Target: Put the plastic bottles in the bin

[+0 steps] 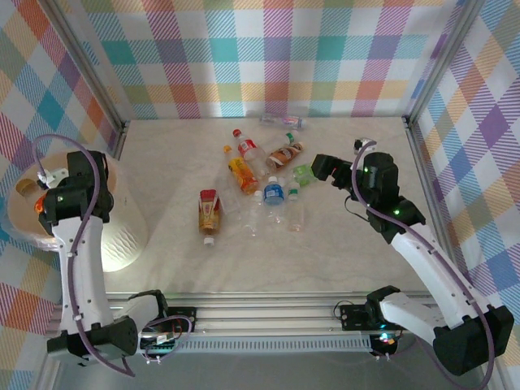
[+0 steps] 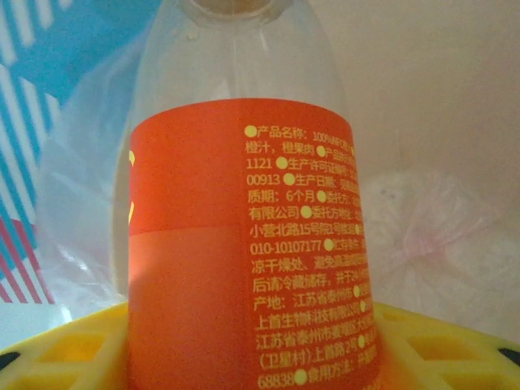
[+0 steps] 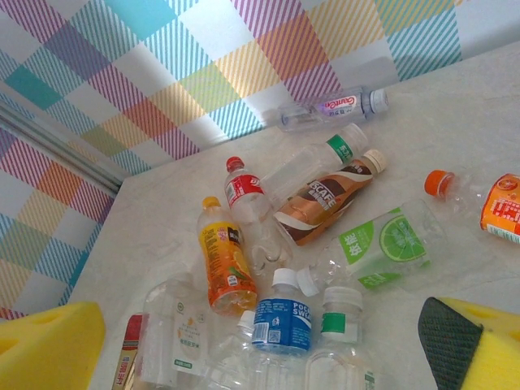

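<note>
Tool on the left arm is clenched on an orange-labelled bottle, its yellow pads on either side of the label. It hangs over the mouth of the white ribbed bin at the left. Tool on the right arm stands released and empty above the table, just right of the bottle cluster. Nearest it lies a lime-labelled bottle. Beyond are a brown Nescafé bottle, a red-capped bottle, an orange juice bottle and a blue Pocari Sweat bottle. A purple-labelled bottle lies by the back wall. A red-labelled bottle lies apart, left of the cluster.
</note>
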Available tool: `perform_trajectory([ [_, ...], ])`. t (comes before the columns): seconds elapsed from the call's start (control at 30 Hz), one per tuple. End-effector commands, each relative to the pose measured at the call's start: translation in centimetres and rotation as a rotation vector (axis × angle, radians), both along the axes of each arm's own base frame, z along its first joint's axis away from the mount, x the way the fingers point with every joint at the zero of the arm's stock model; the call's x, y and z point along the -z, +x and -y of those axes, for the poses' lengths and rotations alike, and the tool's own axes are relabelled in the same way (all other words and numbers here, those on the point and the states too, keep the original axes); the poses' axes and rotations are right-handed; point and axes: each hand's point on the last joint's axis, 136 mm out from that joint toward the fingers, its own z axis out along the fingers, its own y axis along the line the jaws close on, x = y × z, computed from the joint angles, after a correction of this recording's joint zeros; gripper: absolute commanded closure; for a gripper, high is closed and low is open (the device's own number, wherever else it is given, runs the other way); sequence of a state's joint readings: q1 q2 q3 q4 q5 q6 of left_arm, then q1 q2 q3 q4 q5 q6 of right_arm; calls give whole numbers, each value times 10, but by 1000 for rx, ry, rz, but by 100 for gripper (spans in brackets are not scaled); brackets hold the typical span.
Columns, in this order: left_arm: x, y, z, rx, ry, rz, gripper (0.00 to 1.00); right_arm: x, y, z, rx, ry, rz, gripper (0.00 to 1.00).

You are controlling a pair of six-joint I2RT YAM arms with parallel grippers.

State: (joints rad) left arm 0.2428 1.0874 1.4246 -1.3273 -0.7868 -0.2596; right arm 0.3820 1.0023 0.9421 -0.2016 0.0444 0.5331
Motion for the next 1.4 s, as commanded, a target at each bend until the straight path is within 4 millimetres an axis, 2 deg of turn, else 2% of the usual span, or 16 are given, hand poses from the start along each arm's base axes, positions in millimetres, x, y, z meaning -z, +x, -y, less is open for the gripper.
perform_trajectory([
  [0.0,14,9,-10,-17,-78,-8,54,-4,-1,-2,-20,-23,17,0],
  [0.1,11,9,-20,-63,-72,-14,45,0,-1,-3,-23,-27,5,0],
  [0.3,17,16,-27,-89,-127,-18,44,7,0,-3,-19,-31,-18,0],
  [0.4,18,19,-30,-100,-131,-31,40,8,0,-2,-17,-38,-21,0],
  [0.57,10,17,-35,-133,-91,-23,28,14,0,1,-4,-62,-33,0],
  [0.8,-2,16,-32,-117,-85,27,23,31,2,4,13,-76,-65,0],
  [0.97,-13,23,-19,-58,-144,123,19,55,2,5,22,-102,-124,0],
  [1.17,-36,33,6,43,-222,325,15,104,1,11,38,-165,-229,0],
  [1.27,-47,44,27,128,-294,447,13,128,0,6,-3,-200,-288,0],
  [1.37,-56,60,54,236,-402,572,8,150,-3,-7,-96,-224,-345,0],
])
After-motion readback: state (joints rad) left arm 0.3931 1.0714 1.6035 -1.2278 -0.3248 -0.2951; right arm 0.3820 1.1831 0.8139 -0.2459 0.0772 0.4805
